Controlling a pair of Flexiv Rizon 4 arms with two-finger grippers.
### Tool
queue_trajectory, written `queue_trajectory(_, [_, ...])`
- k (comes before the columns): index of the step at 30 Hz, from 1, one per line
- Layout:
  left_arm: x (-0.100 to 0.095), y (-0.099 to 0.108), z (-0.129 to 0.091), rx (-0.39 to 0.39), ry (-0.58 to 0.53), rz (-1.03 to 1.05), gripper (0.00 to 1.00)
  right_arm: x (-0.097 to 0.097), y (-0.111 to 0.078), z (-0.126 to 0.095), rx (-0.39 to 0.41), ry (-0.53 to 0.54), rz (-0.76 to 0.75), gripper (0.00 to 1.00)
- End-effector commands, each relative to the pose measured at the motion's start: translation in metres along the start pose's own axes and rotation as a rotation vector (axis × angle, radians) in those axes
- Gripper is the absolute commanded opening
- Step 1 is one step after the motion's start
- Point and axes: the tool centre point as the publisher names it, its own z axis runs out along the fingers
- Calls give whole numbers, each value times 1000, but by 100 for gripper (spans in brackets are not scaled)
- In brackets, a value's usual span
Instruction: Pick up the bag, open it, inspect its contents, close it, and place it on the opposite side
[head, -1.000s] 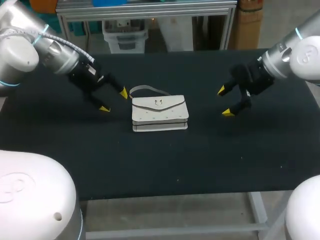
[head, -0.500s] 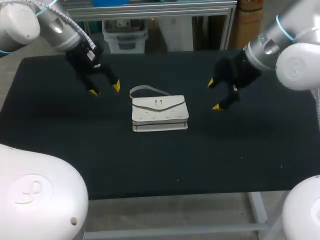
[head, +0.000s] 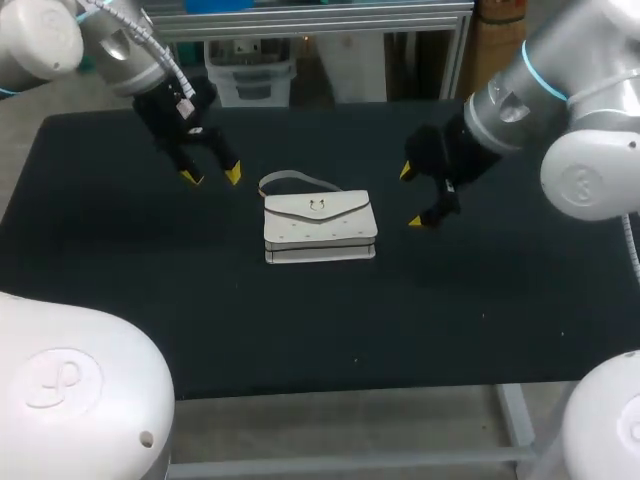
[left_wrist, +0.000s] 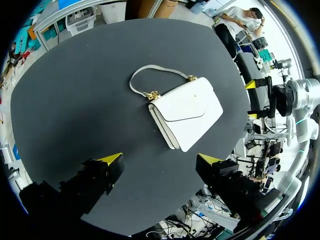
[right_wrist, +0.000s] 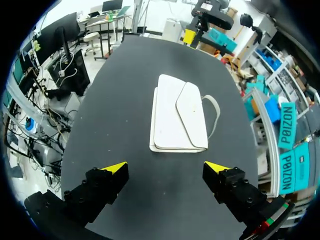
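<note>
Bag (head: 320, 228): white, lies flat near the middle of the black worktop (head: 300, 330), flap (head: 318, 206) shut. Strap (head: 295, 180) loops out on the worktop from the bag's far edge, toward the left side.

Left hand (head: 211, 175): fingers apart, nothing between them. It hangs over the worktop just beyond the bag's far left corner, not touching it. In the left wrist view the bag lies ahead of the fingers, apart from them.

Right hand (head: 410, 196): fingers apart, nothing held. It hangs just off the bag's right end, not touching it. In the right wrist view the bag lies ahead, centred between the two tips.
</note>
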Motion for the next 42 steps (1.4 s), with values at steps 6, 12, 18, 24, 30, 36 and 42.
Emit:
queue_trajectory(6, [-2,-5,3,3,-7,14,100,-1,9,5,30,-15,-18,100])
queue_trajectory(12, [8,-5,3,73,-4,247,100,7,47,9,32,-116,-117,100])
queue_trajectory(18, [23,-1,4,176,-82,453,100,23,54,25,53,-141,-99,100])
queue_trajectory(24, [27,-9,9,244,-106,618,100,30,53,29,57,-152,-84,100])
queue_trajectory(30, [36,-18,11,268,-33,702,100,33,53,35,54,-161,-79,100])
queue_trajectory(36, [36,-18,11,268,-33,702,100,35,55,47,128,-183,-83,100])
queue_trajectory(42, [36,-18,11,268,-33,702,100,35,57,55,198,-192,-96,100])
